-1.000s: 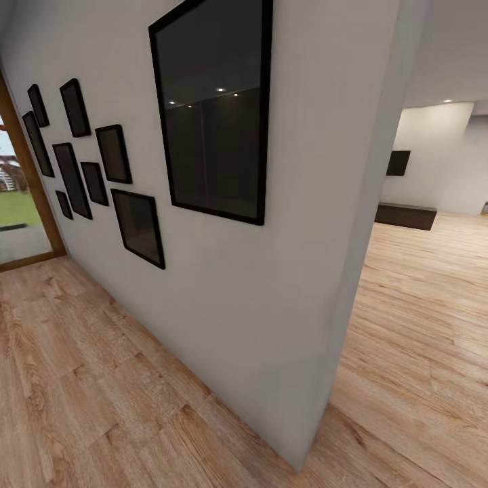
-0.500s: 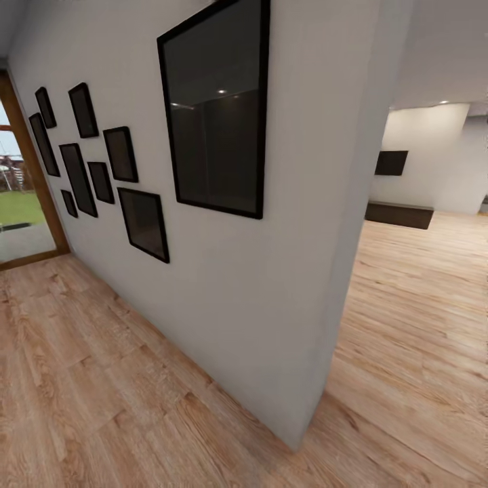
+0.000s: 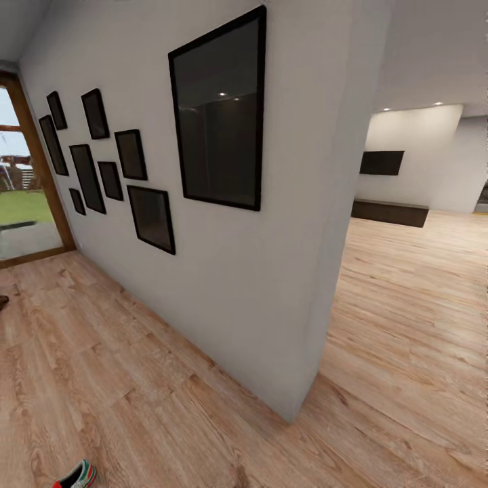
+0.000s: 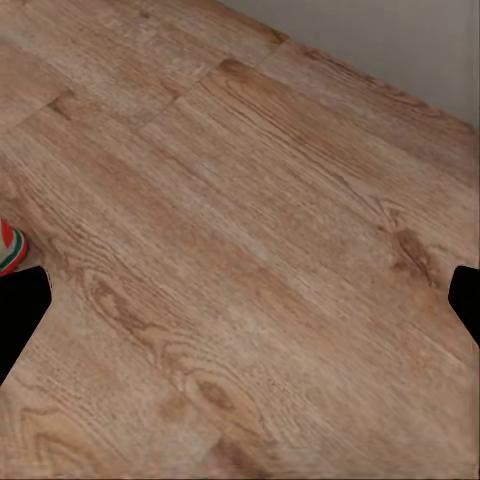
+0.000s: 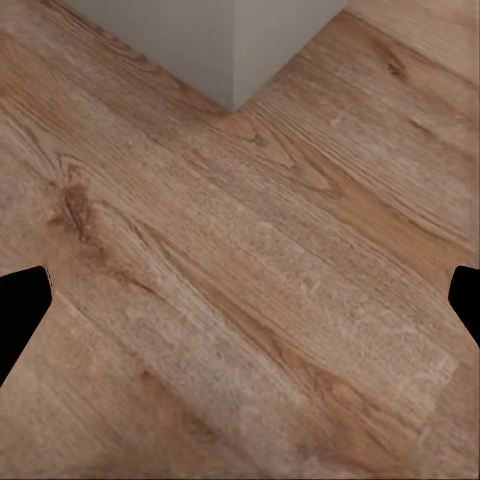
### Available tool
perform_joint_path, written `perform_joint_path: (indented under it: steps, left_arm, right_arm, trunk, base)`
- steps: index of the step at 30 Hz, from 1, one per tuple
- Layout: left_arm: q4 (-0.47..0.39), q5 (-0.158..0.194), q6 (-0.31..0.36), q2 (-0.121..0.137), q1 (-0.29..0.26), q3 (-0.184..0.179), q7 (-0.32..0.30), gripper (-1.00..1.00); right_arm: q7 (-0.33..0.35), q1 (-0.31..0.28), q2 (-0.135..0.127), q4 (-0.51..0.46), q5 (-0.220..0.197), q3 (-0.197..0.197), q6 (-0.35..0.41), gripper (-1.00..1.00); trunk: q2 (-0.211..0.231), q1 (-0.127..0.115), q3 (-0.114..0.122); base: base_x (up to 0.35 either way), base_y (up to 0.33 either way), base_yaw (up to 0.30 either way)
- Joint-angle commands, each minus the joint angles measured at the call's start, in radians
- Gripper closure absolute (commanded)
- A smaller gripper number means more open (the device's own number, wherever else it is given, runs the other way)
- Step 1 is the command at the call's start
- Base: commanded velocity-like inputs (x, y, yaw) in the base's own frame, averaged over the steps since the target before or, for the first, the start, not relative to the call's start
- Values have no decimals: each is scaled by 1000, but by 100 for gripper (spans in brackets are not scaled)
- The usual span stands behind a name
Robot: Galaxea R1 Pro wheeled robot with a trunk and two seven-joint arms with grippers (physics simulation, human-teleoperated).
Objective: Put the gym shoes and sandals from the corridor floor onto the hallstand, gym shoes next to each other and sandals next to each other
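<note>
My head view catches a gym shoe (image 3: 76, 476) at seven o'clock on the corridor floor (image 3: 135, 379); my left tool (image 4: 240, 300) sees its toe, fingers spread wide. My right tool (image 5: 240, 300), equally wide, faces the wall corner (image 5: 232, 60). Black picture frames (image 3: 220, 115) line the wall (image 3: 271, 285).

Grey wall (image 3: 271, 285) runs ahead, hung with one large black frame (image 3: 220, 115) and smaller frames (image 3: 102, 169); a glass door (image 3: 20, 203) stands far left.
</note>
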Motion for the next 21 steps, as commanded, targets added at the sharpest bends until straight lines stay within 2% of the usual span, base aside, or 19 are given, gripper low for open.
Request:
perform_joint_path:
  steps: [1,11,21]
  left_arm:
    - [7,2,-6,-1,-1,0,0,-100]
    - [30,5,-18,-2,-2,1,0,-100]
    - [32,5,-19,-2,-2,2,1,-100]
  right_arm:
    - [1,-1,0,1,0,-1,-3,-100]
    - [-1,-1,-1,-6,1,0,-4,-100]
    - [-2,-1,-1,-8,1,-1,-5,-100]
  trunk:
    - [-1,-1,-1]
    - [-1,-1,-1]
    - [-1,-1,-1]
  base:
    - [-337,0,0]
    - [-337,5,0]
    - [-310,64,0]
